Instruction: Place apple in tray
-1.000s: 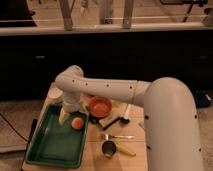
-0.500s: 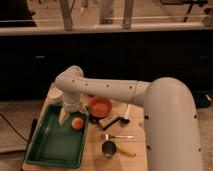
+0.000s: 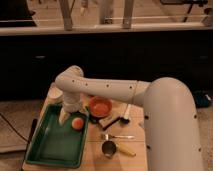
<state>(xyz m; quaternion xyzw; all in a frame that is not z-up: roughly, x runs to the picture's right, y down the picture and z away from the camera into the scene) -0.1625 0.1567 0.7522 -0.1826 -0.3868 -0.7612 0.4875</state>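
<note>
An orange-red apple (image 3: 77, 122) lies inside the green tray (image 3: 50, 145), near its far right corner. My white arm reaches in from the right, and my gripper (image 3: 66, 116) hangs over the tray just left of the apple, pointing down. The apple looks to rest on the tray floor, beside the gripper rather than in it.
An orange bowl (image 3: 100, 106) stands on the wooden table right of the tray. A black-handled tool (image 3: 111, 121), a fork (image 3: 117, 136), a metal cup (image 3: 108, 148) and a yellow object (image 3: 125, 150) lie in front of it. A white cup (image 3: 55, 93) stands behind the tray.
</note>
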